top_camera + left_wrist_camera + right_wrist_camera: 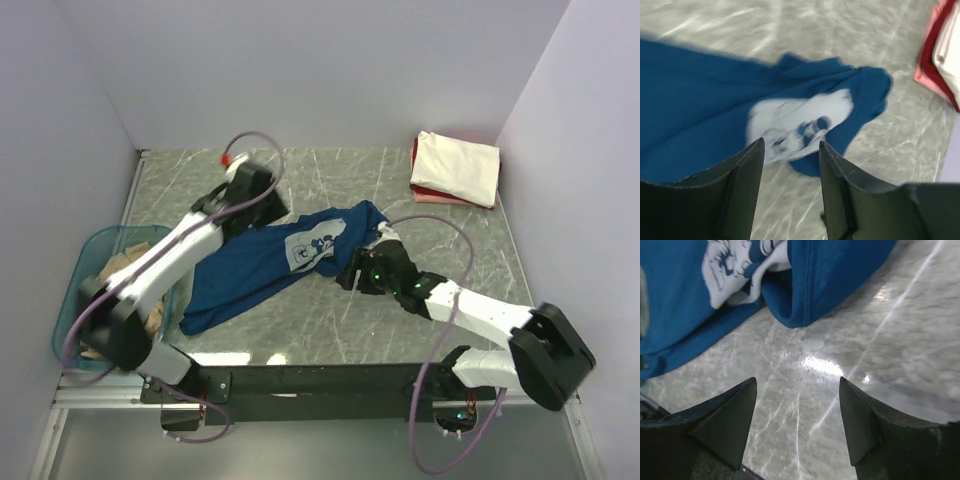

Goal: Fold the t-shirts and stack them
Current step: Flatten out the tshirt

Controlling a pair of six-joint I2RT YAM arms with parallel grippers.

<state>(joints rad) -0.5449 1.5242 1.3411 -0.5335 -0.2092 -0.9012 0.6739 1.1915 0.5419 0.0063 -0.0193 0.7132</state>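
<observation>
Navy t-shirt point(250, 275): lies crumpled and unfolded across the middle of the table point(330, 335), stretched from beside the tub toward the centre. It is gripped by neither claw.
Print point(311, 250): a pale square patch is seen face up near the shirt's right end in the top view. It is blurred in the left wrist view, and only part of it, creased, is caught by the right wrist view.
Folded pile: a cream t-shirt point(457, 168) is laid on a red t-shirt point(416, 165) at the far right corner of the table — well apart from the navy one. The whole pile is given by the top view. Only its edge is caught at the right border of the left wrist view.
Tub point(95, 245): teal plastic, set at the table's left edge beside the left arm. Tan cloth point(118, 262) is seen inside it, from the top view alone.
Left claw point(790, 142): placed over the far side of the navy shirt. Its jaws are shown parted in its own wrist view, with nothing clamped between them and the print seen beyond.
Right claw point(797, 379): placed low by the shirt's right end. Its jaws are spread wide over bare table, and the bunched blue hem lies just past the fingers point(740, 405) — apart from them.
</observation>
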